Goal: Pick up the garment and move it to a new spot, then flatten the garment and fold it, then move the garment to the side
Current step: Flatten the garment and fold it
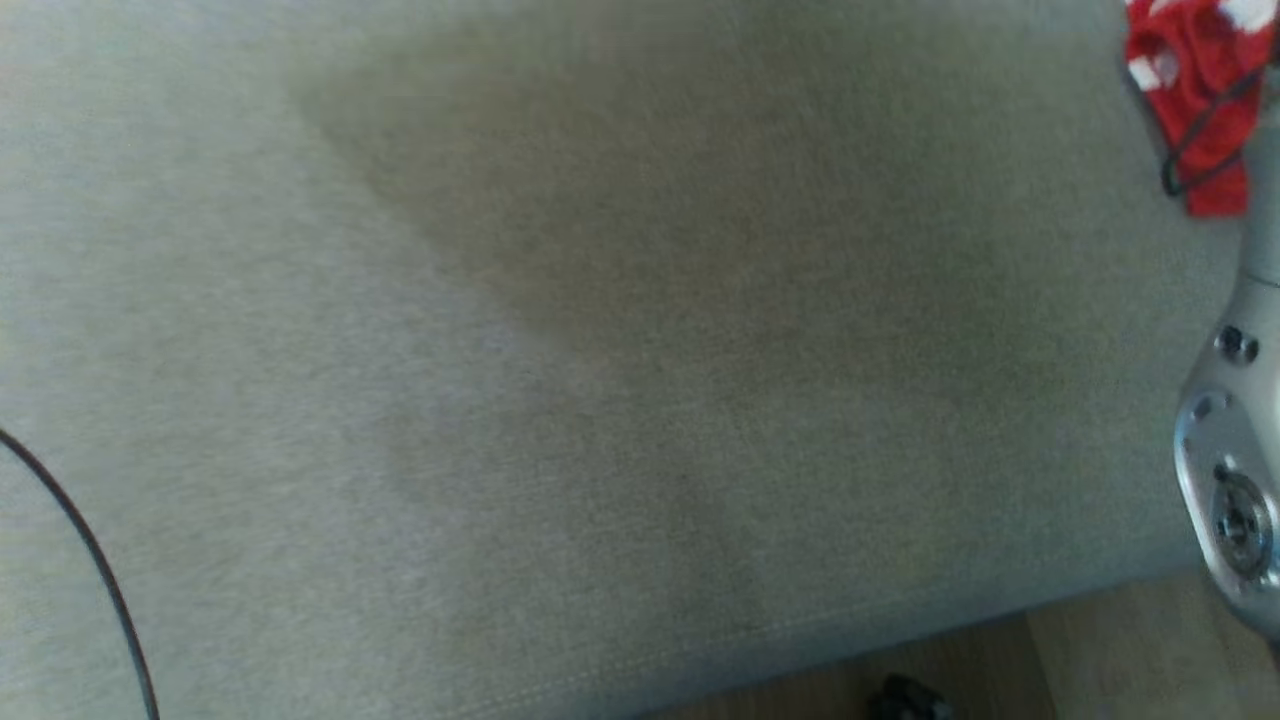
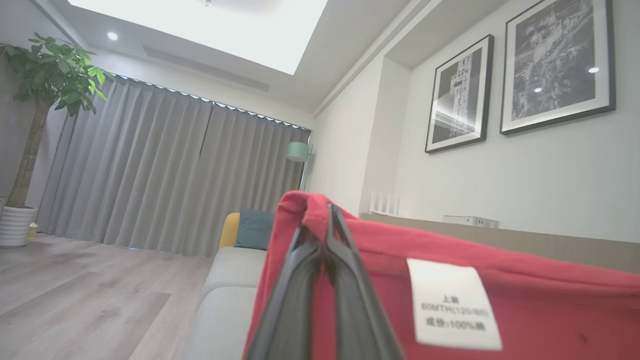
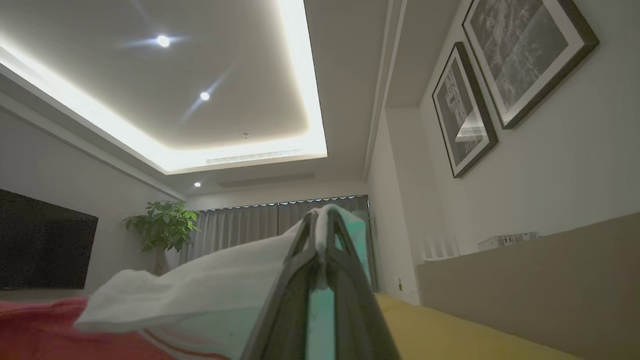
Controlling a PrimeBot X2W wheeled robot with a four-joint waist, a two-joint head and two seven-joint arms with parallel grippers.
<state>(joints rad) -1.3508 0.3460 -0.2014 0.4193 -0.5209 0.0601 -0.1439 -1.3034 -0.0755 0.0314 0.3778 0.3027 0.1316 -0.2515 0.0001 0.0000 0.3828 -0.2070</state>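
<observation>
At left gripper [image 2: 327, 214] | garment [image 2: 550, 310] pinched | right gripper [image 3: 322, 217] | garment pinched

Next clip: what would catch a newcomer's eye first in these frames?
The red garment stands out, pinched at its edge by the shut left gripper, with a white care label facing the left wrist camera. The right gripper is shut on a white and teal part of it. In the head view, the grey sofa cushion spreads wide, with the garment at the upper right corner.
</observation>
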